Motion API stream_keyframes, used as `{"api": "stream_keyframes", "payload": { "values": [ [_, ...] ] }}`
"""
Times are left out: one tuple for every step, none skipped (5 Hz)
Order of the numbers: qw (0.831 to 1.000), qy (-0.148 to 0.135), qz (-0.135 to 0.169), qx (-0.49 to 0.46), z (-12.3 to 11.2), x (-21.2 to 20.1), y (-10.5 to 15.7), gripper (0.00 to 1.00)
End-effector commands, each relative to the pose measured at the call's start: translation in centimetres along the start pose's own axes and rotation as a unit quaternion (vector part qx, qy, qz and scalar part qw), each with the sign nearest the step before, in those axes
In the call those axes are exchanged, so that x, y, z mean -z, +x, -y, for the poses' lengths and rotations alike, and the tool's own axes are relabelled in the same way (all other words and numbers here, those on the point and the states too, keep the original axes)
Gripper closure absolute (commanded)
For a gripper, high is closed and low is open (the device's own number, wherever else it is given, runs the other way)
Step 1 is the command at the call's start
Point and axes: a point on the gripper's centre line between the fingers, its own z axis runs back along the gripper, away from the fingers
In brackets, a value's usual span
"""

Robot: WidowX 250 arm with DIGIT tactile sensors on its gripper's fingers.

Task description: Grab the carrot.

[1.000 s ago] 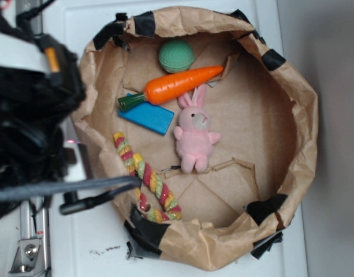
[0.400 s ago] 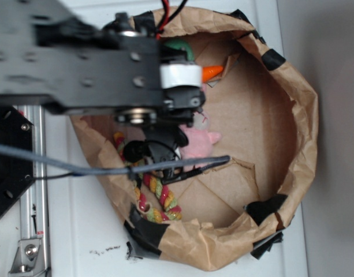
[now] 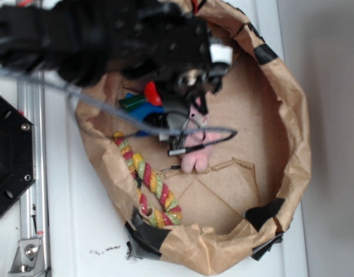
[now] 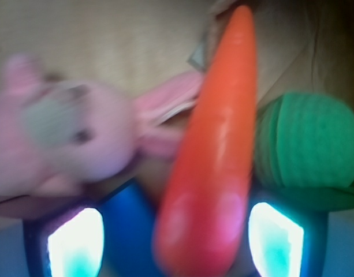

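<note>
Here, the jaws stood released astride the smooth orange tapered toy carrot (image 4: 214, 156), not yet clenched.
The carrot lay in the crumpled brown paper basket (image 3: 292, 156), touching the pink plush bunny (image 4: 67, 138) and beside the green ribbed ball (image 4: 306, 147); closing off-centre risked pinching a bunny ear or rolling the carrot aside.

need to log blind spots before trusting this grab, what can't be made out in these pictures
- Carrot: exterior view shows only its stem end; the arm hides the rest.
- Gripper: hidden under the arm in the exterior view; in the wrist view its fingers are glowing blurs, so contact with the carrot is unclear.
- Pink bunny: blurred in the wrist view, cut off at the left edge.
- Green ball: hidden by the arm in the exterior view.
</note>
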Motion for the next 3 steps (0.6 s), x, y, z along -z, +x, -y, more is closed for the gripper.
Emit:
{"api": "stream_keyframes", "payload": {
  "values": [
    [1.0,-0.014,0.007,0.004,-2.6,0.6,3.2,0.0],
    [1.0,-0.004,-0.005,0.008,-2.6,1.2,3.4,0.0],
    [1.0,0.008,-0.009,-0.006,-2.9,2.0,3.3,0.94]
  ]
}}
